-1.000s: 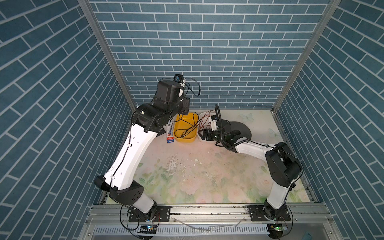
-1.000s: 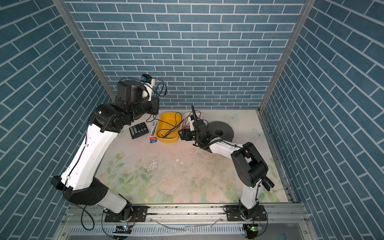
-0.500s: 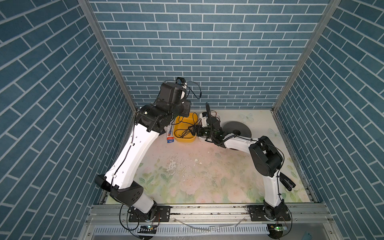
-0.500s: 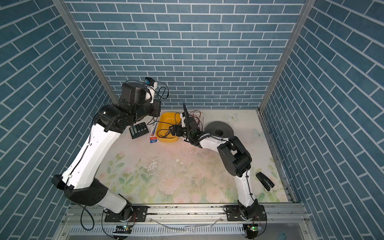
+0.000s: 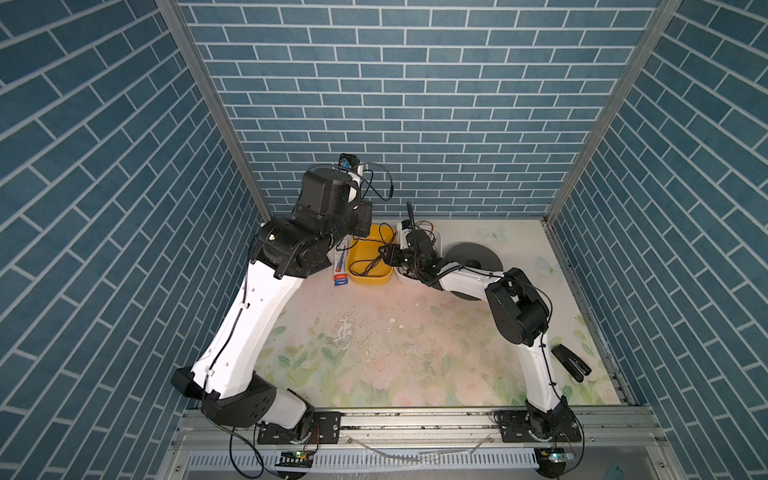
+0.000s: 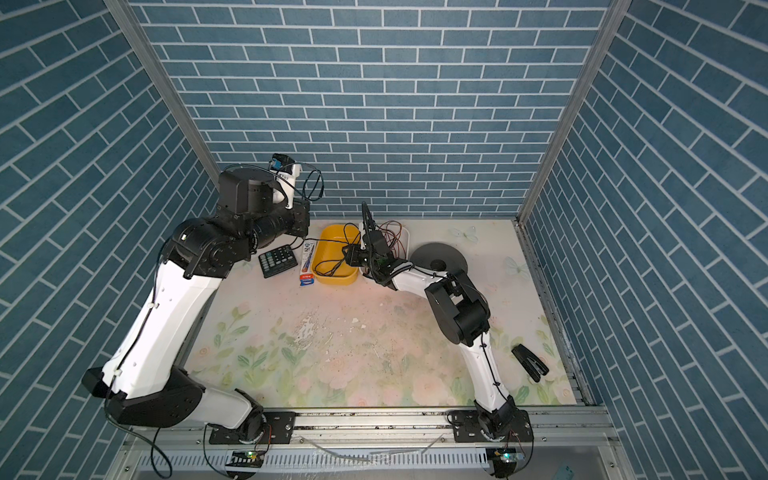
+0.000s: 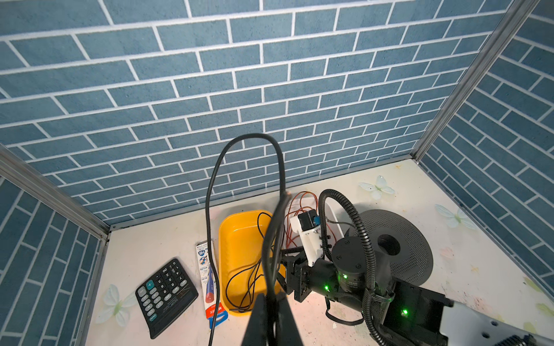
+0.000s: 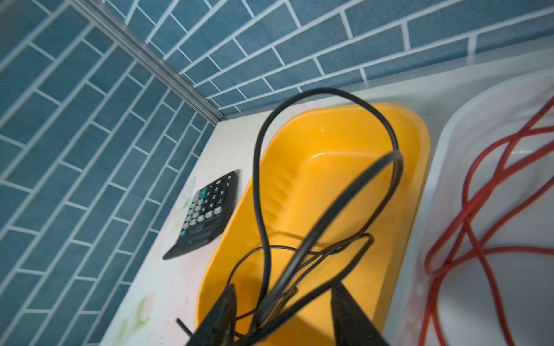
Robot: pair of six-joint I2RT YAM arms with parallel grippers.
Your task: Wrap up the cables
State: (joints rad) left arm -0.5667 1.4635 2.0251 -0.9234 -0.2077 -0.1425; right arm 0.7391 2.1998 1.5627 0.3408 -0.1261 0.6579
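The cables are one thin black cord (image 5: pixel 365 266) lying in loose loops in a yellow tray (image 5: pixel 372 280), also seen as the cord (image 7: pixel 239 284) and the cord (image 8: pixel 329 242). My left gripper (image 7: pixel 271 299) hangs high over the tray's left end and is shut. A strand of the cord rises toward it, and the arm's own thick wire partly hides the grip. My right gripper (image 8: pixel 283 287) sits low at the tray's right edge (image 5: pixel 384 254). Its jaws stand apart with cord strands between the fingers (image 8: pixel 223 311). The dark grey spool (image 5: pixel 473 259) lies flat behind the right arm.
A white tray (image 8: pixel 449 134) holding reddish-brown wire (image 8: pixel 479 209) stands right of the yellow tray. A calculator (image 6: pixel 277 259) and a pen pack (image 6: pixel 307 262) lie left of it. A black stapler (image 5: pixel 571 361) lies at the front right. The back wall is close.
My right gripper has moved a little left and back from over the white tray's front left edge to the yellow tray's edge, in among the cord strands. The left arm has barely moved.
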